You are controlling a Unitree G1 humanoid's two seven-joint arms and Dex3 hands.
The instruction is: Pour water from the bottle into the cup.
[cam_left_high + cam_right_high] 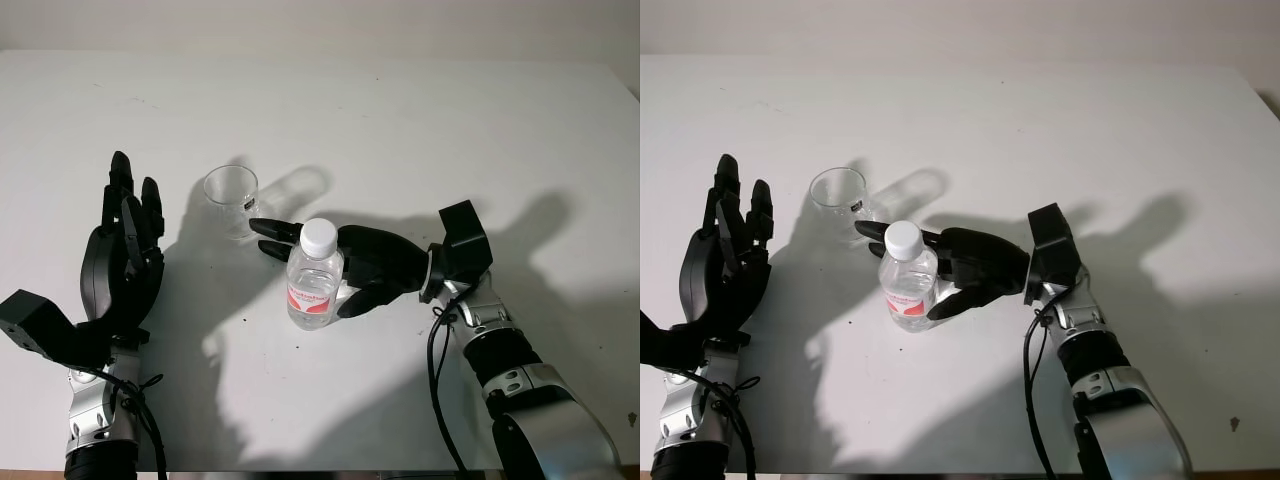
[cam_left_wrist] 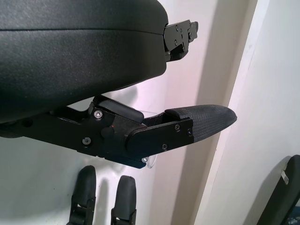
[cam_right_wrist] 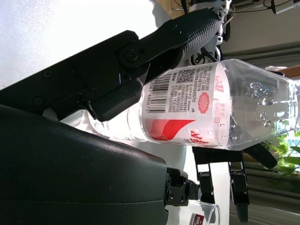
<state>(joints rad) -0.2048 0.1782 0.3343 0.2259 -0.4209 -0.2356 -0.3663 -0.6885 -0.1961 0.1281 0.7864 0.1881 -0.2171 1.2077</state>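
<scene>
A clear water bottle (image 1: pixel 315 285) with a white cap and red label stands upright in the middle of the white table. My right hand (image 1: pixel 305 268) is open around it from the right, with long fingers (image 1: pixel 270 230) behind it and the thumb in front. In the right wrist view the bottle's label (image 3: pixel 187 108) is in plain view between the thumb and the palm. An empty clear plastic cup (image 1: pixel 232 195) stands just behind and left of the bottle, close to the right fingertips. My left hand (image 1: pixel 130 215) is open, held up left of the cup and apart from it.
The white table (image 1: pixel 450 130) stretches wide behind and to the right of the bottle. Its far edge meets a pale wall. A black cable (image 1: pixel 435 370) hangs along my right forearm near the front edge.
</scene>
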